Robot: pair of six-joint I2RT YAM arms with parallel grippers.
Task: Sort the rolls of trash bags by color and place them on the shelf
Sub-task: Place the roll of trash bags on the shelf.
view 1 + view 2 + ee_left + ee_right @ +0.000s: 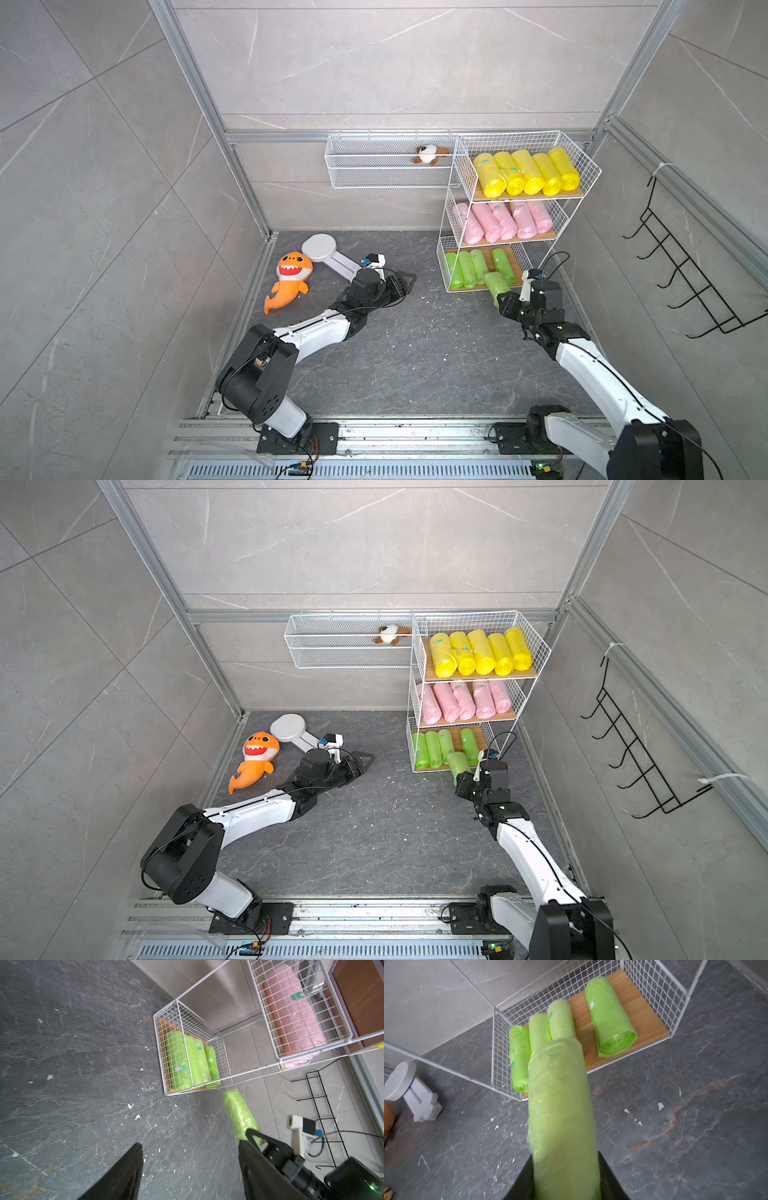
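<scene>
The right arm [590, 365] reaches low, jaws clamped on a green roll [496, 286] at the front of the bottom tier of the shelf [587, 166]. The left arm [316, 328] lies over the tabletop [415, 353], jaws apart, empty.

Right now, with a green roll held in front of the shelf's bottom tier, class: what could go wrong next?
1. The held green roll seems aimed at a shelved green roll, not the bare board beside it; pushing straight may jam them.
2. The right gripper pinches only one end, so the soft roll might sag and catch the board's front edge.
</scene>
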